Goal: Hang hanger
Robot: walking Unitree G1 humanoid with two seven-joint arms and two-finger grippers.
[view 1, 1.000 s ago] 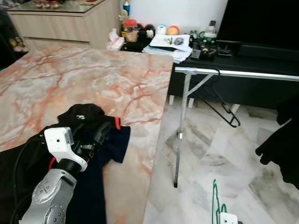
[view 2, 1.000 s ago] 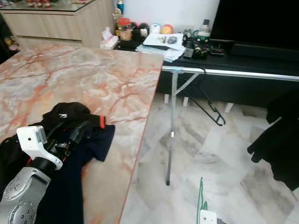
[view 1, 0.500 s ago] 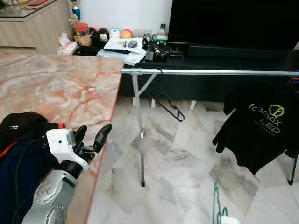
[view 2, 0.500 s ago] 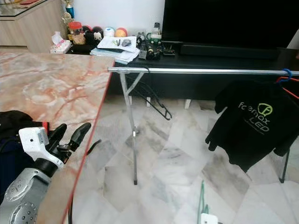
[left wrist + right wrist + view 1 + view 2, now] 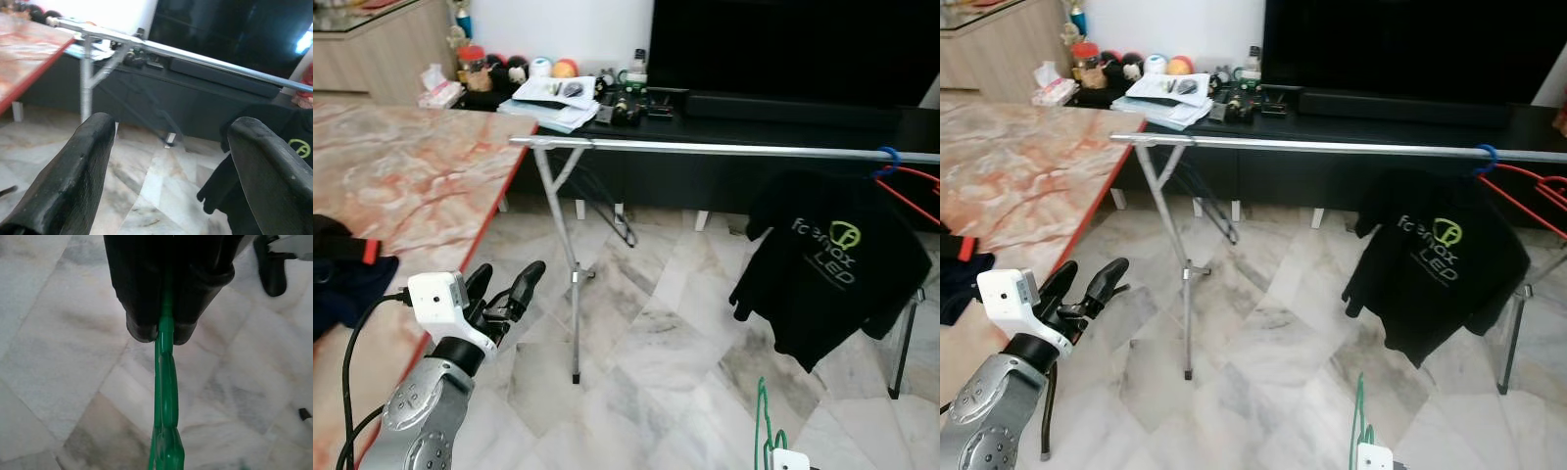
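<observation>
**Green hanger held low before the rail**

Right gripper [image 5: 164,333]: black fingers pinched on a thin green plastic hanger [image 5: 165,396], low over veined marble floor [image 5: 685,343]; its lower end is cut off. Left gripper [image 5: 504,289]: raised beside the marble table [image 5: 411,186], rounded fingers spread, empty. A slim chrome rail [image 5: 705,148] carries a black printed shirt [image 5: 827,264] on a blue hanger [image 5: 911,191].

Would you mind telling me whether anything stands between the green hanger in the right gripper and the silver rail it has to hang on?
Nothing visible does. The right gripper holds the green hanger low over the floor, and the rail has free room left of the black T-shirt.
</observation>
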